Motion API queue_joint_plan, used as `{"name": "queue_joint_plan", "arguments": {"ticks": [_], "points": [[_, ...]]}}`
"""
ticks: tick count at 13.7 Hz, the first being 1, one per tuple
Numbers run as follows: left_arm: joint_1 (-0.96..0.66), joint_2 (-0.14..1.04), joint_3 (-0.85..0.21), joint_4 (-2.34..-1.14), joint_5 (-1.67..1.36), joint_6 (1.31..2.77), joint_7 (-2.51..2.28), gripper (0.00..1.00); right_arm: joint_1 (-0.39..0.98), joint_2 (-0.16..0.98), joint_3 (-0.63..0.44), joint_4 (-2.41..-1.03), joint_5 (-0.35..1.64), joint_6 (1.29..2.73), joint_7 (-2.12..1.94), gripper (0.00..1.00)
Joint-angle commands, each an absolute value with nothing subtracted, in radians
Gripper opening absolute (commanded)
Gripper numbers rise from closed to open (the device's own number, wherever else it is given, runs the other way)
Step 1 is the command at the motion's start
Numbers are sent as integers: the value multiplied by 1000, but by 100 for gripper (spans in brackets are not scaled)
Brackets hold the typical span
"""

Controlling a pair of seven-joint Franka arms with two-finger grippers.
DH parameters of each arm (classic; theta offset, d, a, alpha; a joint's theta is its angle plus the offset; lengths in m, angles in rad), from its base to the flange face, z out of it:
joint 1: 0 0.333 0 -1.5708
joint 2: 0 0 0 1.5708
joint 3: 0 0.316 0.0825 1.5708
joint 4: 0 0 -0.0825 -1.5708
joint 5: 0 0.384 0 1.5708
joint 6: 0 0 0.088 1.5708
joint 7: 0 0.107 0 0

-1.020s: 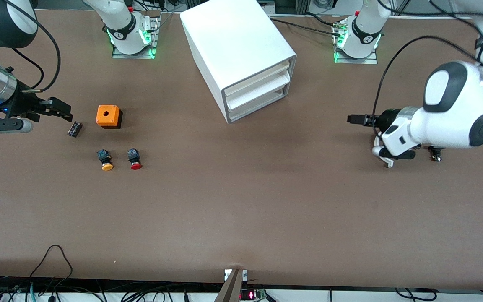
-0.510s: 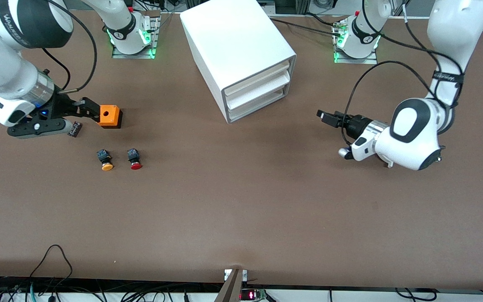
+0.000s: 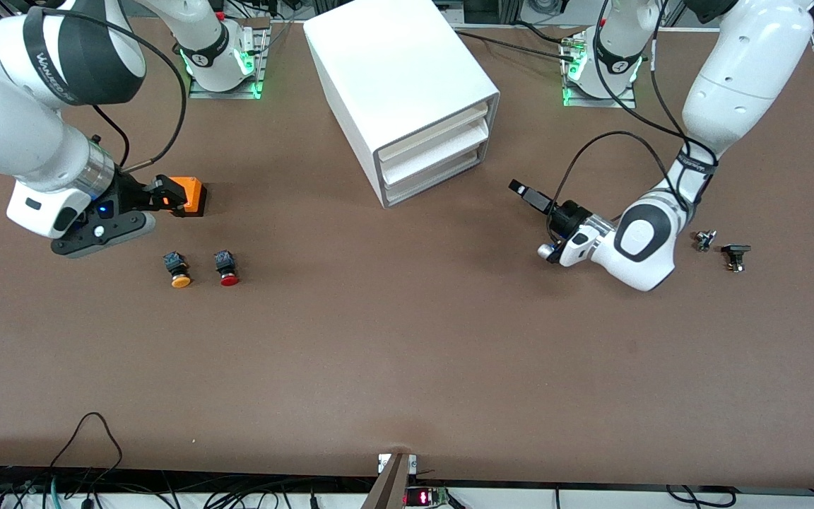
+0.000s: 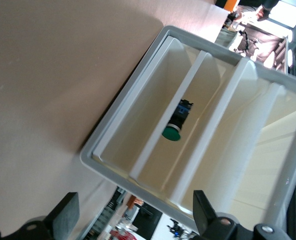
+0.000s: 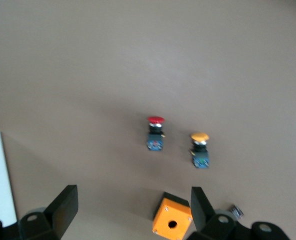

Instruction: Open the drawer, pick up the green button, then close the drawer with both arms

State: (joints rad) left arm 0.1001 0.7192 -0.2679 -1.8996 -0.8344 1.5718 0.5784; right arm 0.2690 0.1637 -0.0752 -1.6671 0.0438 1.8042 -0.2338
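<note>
We find the left gripper (image 3: 531,199) over the brown table (image 3: 407,353), facing the front of the big white box cabinet (image 3: 396,78); the green-capped push button (image 4: 175,125) lies inside it; the right gripper (image 3: 164,192) hangs beside the orange square box (image 3: 191,196); the yellow-capped button (image 3: 179,271) and red-capped button (image 3: 227,268) lie side by side, nearer the front camera than that gripper.
</note>
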Motion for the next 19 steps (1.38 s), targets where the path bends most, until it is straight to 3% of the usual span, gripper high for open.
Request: {"name": "queue_joint_plan", "arguments": {"ticks": [1,5,11,12,13,15,19], "points": [[88,701,-333,-2003,-899,1682,690,100,293,212,-77,-1608,78,1793,-319,100],[42,701,-371,-2069,-986,1821,911,99,327,244,-75,-1592,103,1795,-371,100],[-11,701,-408,-2092,-1072,1871,917,99,428,297,-75,-1525,98,1793,-408,100],[-12,701,-419,-2101,-1074,1891,917,92,445,301,-75,-1525,94,1795,-407,100],[-12,701,-426,-2105,-1080,1899,917,73,454,305,-75,-1523,94,1795,-407,100],[-12,701,-428,-2106,-1080,1899,927,4,460,307,-75,-1523,95,1795,-408,100],[-15,687,-426,-2105,-1078,1901,922,0,465,318,-67,-1523,98,1796,-411,100]]}}
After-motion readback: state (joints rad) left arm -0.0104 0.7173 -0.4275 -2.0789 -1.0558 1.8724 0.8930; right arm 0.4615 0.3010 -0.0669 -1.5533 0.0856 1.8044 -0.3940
